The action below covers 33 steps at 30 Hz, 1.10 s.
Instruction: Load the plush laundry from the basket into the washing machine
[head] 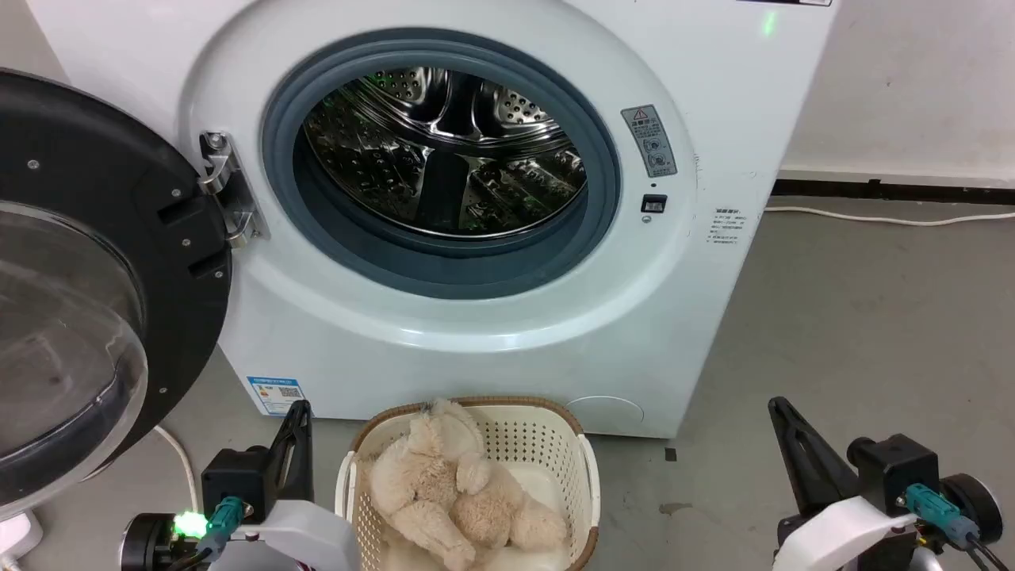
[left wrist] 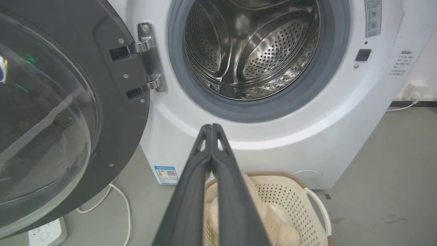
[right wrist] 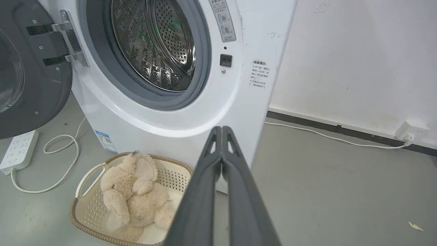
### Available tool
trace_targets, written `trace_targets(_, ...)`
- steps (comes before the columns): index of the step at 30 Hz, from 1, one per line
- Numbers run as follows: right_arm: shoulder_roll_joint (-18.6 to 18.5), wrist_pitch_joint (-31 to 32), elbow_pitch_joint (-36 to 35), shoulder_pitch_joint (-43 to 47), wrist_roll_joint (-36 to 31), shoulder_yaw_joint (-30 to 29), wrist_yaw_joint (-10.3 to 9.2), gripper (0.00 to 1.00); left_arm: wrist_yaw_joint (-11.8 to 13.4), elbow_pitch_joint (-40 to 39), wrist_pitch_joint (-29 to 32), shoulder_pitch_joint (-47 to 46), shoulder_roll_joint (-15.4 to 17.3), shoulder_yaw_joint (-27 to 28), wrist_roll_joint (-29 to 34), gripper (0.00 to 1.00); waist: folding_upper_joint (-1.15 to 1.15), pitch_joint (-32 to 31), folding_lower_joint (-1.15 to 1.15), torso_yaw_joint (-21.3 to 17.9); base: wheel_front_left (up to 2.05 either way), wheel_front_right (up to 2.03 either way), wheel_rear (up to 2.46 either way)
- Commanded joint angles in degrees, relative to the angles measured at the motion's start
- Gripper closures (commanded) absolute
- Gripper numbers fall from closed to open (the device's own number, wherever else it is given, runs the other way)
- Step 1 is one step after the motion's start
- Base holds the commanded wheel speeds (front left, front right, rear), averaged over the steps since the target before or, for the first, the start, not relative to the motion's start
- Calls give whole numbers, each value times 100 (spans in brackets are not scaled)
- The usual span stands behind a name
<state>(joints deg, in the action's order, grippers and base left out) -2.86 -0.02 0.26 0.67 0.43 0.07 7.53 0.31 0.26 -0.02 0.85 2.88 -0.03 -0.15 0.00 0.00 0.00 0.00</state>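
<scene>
White power strip (right wrist: 18, 150) near washing machine (right wrist: 153, 126)

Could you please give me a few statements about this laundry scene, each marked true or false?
1. The plush laundry lies in the basket. True.
2. The washing machine has its door shut. False: the door is swung open on the robot's left.
3. The left gripper and the right gripper are both shut and hold nothing. True.
4. Clothes lie in the drum. False: the drum shows bare steel.
5. The basket stands behind the machine. False: it stands on the floor in front of it.
6. A white power strip lies on the floor. True.
</scene>
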Motion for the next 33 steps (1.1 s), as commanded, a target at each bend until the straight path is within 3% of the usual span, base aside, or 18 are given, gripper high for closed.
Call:
trace_targets(1,-1,2,-26,-67,-43,-7,-4,100,-31,-26,2,-85,-1,3,15,100,0,0,0,0,0,0,0)
trace_targets(33,-1,2,-26,-67,-43,-7,-4,100,-31,-26,2,-85,-1,3,15,100,0,0,0,0,0,0,0)
